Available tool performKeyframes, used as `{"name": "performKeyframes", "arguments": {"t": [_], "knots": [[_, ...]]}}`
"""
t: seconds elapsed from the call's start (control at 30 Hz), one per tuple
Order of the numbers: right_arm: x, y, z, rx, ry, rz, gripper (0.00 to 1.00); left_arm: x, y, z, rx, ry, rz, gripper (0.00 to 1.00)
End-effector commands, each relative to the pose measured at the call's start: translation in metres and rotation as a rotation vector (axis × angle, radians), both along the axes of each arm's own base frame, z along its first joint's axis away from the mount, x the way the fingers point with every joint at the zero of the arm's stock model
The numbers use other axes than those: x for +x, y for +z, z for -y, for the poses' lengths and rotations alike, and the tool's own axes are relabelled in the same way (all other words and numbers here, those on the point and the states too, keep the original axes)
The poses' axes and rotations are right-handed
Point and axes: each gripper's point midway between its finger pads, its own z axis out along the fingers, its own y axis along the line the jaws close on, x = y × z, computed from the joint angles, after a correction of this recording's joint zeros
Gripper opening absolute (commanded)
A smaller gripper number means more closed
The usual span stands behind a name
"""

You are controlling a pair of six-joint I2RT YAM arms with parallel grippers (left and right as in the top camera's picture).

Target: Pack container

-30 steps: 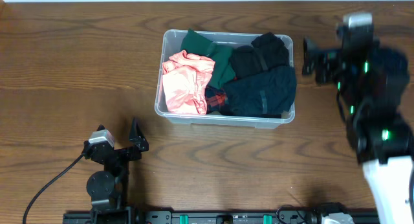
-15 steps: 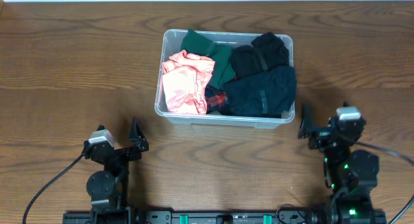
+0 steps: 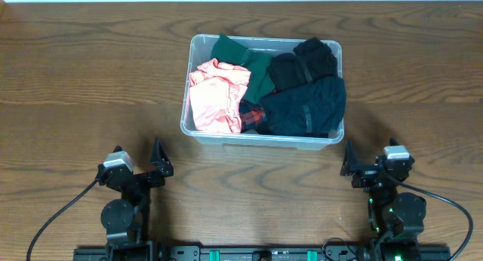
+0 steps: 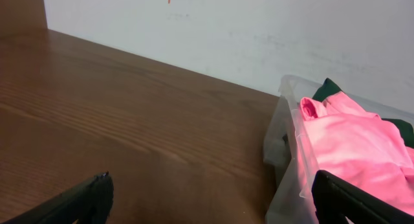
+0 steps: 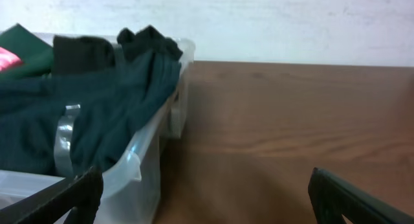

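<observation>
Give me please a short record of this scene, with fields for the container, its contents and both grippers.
container: clear plastic, no lid, on wooden table
contents: pink garment, green garment, black garment, dark garment, heaped up to the rim
left gripper: open, empty, apart from container
right gripper: open, empty, apart from container

Matte black left gripper (image 4: 210,195) and right gripper (image 5: 204,188), grey-capped wrists (image 3: 115,164), thin black cables (image 3: 64,210), green lights on right arm (image 3: 392,212).
</observation>
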Motion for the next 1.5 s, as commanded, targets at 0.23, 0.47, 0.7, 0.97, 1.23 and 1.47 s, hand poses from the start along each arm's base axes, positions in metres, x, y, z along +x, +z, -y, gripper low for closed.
{"name": "performKeyframes", "arguments": {"t": [0.23,0.47,0.7,0.97,1.23,1.47], "knots": [[-0.004,0.010,0.003,0.016,-0.014,0.056,0.99,-0.001,-0.015,0.004,-0.005,-0.023,-0.045,0.98],[-0.005,0.014,0.003,0.016,-0.013,0.074,0.99,-0.001,-0.015,0.004,-0.005,-0.023,-0.045,0.98],[-0.004,0.014,0.003,0.016,-0.014,0.074,0.99,-0.001,-0.015,0.004,-0.005,-0.023,-0.045,0.98],[-0.004,0.014,0.003,0.016,-0.014,0.074,0.99,-0.001,-0.015,0.004,-0.005,-0.023,-0.045,0.98],[-0.004,0.014,0.003,0.016,-0.013,0.074,0.99,-0.001,-0.015,0.004,-0.005,-0.023,-0.045,0.98],[-0.004,0.014,0.003,0.016,-0.014,0.073,0.99,-0.001,-0.015,0.004,-0.005,-0.023,-0.045,0.98]]}}
